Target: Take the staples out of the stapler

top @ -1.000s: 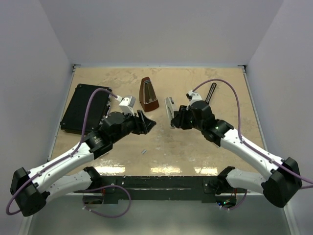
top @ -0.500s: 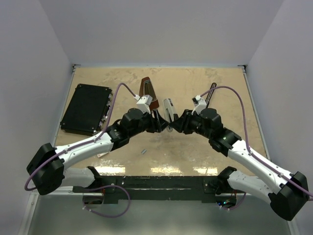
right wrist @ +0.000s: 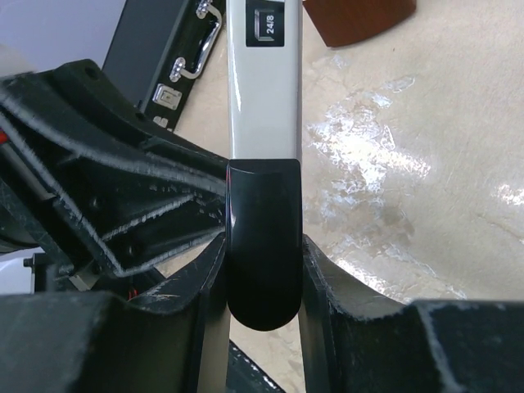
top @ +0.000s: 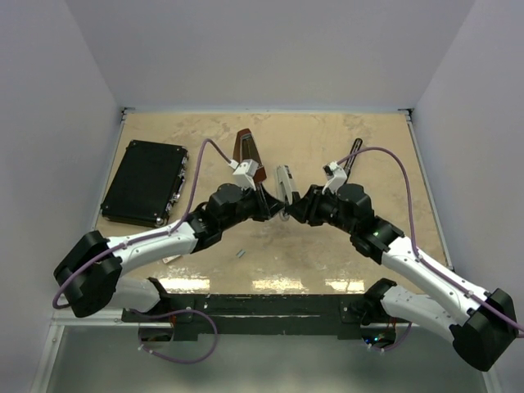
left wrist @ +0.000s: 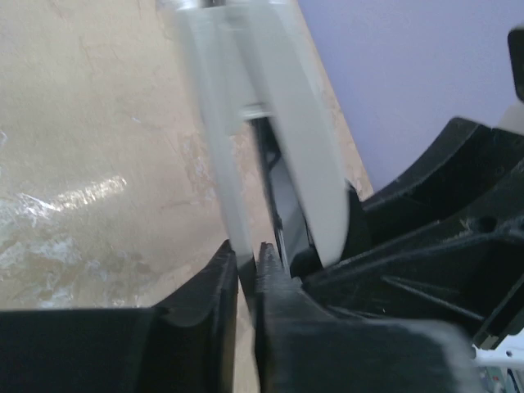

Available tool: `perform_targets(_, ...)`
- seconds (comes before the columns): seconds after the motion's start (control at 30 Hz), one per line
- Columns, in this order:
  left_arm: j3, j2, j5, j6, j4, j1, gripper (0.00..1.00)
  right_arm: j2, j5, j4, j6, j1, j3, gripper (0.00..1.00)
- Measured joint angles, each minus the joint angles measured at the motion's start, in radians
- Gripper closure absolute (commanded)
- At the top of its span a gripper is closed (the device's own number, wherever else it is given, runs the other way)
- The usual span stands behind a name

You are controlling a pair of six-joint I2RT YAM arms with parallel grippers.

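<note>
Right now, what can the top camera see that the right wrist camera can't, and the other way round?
Only the top view shows the tiny staples lying loose on the table. Only the right wrist view shows the 24/8 label on the stapler and the right gripper clamped on its black end. Both show the stapler, the black case and the brown metronome.

"24/8" printed on label atop stapler

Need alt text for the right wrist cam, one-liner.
Right end effector clamps the black end of the stapler, whose silver top marked 24/8 points away; the left end effector crowds in at left, black case and brown metronome behind.
</note>
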Motion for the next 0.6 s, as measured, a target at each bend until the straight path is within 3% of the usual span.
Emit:
perform_targets(0.27, -0.088, -0.042, 0.032, -0.014, 0.088, 0.015, 1.0, -0.027, -0.006, -0.068, -0.015, 0.006, 0.009, 0.98)
perform_targets(0.43, -0.2, -0.195, 0.013, 0.032, 0.076, 0.015, 1.0, -0.034, -0.042, -0.163, -0.042, 0.03, 0.072, 0.96)
perform_targets(0.6, -0.212, -0.312, -0.023, 0.12, -0.014, 0.015, 1.0, -0.04, -0.044, -0.218, -0.077, 0.035, 0.145, 0.91)
